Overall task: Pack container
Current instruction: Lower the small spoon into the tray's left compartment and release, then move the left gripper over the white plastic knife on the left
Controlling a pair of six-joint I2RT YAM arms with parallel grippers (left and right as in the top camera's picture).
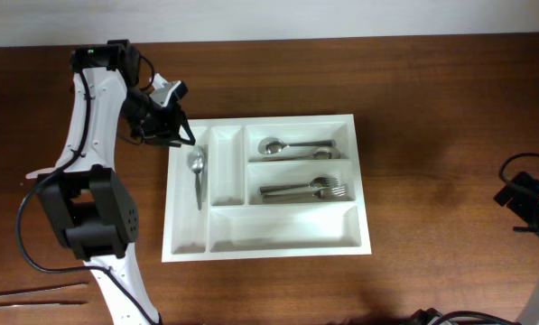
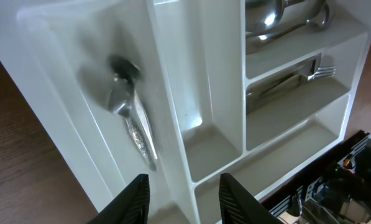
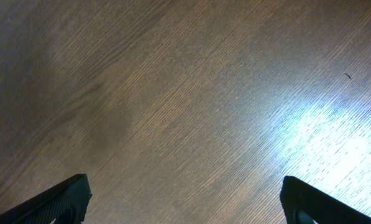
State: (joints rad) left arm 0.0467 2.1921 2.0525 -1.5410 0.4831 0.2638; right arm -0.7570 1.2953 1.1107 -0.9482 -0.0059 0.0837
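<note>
The white container point(image 1: 267, 254) lies mid-table, its five compartments facing up. Two spoons lie in the far-left narrow slot, and the left wrist view shows them blurred point(image 2: 130, 112). More spoons point(image 1: 294, 145) fill the upper right compartment, with forks point(image 1: 307, 190) in the one below. My left gripper point(image 1: 177, 135) hovers over the container's back left corner. Its jaws point(image 2: 184, 202) stand open above a divider wall, nothing between them. My right gripper point(image 1: 520, 191) sits at the far right edge, and its wrist view shows it point(image 3: 185, 199) wide open over bare wood.
Thin metal cutlery pieces point(image 1: 34, 291) lie at the table's front left corner. The left arm reaches in from the front, just left of the container. The long front compartment point(image 1: 283, 227) and second narrow slot point(image 1: 225, 167) hold nothing.
</note>
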